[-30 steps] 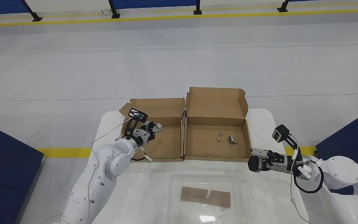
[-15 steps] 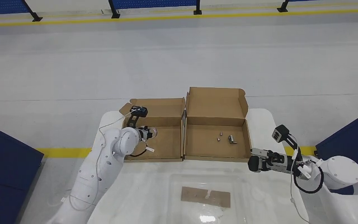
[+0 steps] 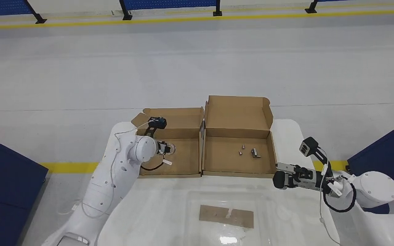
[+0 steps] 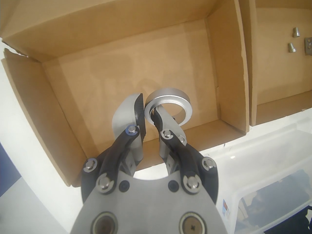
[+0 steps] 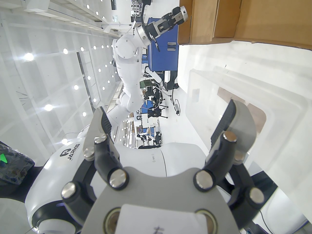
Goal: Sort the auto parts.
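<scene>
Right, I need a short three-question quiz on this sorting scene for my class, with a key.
1. True or false: the right claw is shut on a part.
2. The left claw holds the silver metal ring over: A) the left brown cardboard box; B) the right brown cardboard box; C) the clear plastic bin.
3. In a few words, how is the ring gripped?
Key: 1 false, it is open and empty. 2 A. 3 By its rim, one finger inside the ring, one outside.
</scene>
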